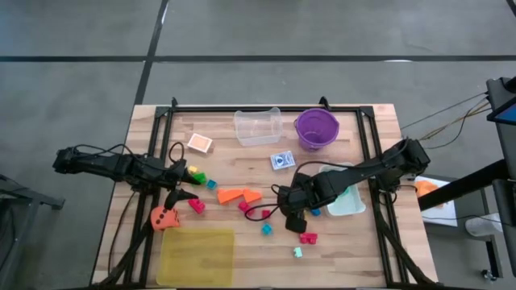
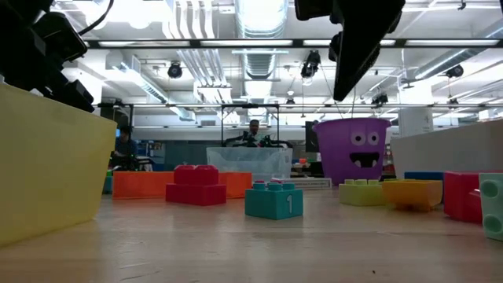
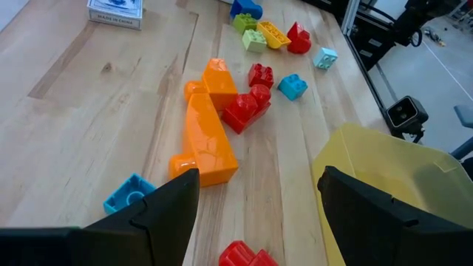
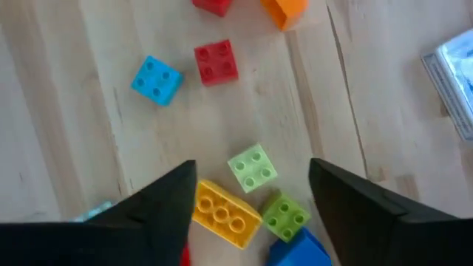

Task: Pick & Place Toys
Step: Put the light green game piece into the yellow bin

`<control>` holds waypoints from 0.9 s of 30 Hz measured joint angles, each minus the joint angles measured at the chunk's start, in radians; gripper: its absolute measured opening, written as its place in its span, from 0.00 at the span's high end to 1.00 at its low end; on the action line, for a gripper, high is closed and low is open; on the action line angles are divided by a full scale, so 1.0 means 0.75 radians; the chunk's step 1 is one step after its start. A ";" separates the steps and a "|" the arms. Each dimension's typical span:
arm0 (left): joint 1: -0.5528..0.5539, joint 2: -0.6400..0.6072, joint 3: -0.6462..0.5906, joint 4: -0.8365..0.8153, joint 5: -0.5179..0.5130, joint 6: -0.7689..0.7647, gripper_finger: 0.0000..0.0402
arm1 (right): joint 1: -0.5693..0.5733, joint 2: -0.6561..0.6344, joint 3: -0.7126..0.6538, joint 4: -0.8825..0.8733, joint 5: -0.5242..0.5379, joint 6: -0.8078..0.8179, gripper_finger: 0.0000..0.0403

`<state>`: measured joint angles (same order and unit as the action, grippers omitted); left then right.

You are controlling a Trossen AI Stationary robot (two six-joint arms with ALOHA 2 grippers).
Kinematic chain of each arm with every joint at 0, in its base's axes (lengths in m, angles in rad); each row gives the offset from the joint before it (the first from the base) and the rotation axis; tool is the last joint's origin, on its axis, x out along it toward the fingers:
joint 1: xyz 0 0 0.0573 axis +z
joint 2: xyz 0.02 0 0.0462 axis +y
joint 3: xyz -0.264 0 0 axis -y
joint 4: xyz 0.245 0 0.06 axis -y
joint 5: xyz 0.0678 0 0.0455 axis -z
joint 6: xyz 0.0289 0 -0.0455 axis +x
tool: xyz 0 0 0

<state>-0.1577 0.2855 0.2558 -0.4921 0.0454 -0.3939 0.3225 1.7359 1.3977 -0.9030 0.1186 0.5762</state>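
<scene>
The toys lie scattered on the wooden table. My right gripper (image 4: 251, 193) hangs open above a cluster of small bricks: a yellow one (image 4: 225, 214), a light green one (image 4: 253, 168), a darker green one (image 4: 287, 216) and a blue one (image 4: 297, 251). In the low view this gripper (image 2: 357, 55) is well clear of the tabletop. A red brick (image 4: 216, 61) and a light blue brick (image 4: 157, 79) lie beyond it. My left gripper (image 3: 255, 210) waits open at the table's left, facing two orange wedges (image 3: 211, 129) and red bricks (image 3: 247, 107).
A purple bucket (image 1: 316, 129) and a clear tub (image 1: 258, 126) stand at the far edge, with card packs (image 1: 282, 160) in front of them. A yellow bin (image 1: 196, 256) lies at the near left beside an orange die (image 1: 165, 217). A pale teal container (image 1: 348, 203) sits under the right arm.
</scene>
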 joint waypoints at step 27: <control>0.000 0.001 0.000 0.313 -0.104 -0.458 0.32 | 0.000 0.000 -0.279 0.269 0.027 -0.362 0.11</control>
<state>-0.1577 0.2859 0.2558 -0.2575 -0.0326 -0.7377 0.3225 1.7359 1.1884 -0.7016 0.1391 0.3047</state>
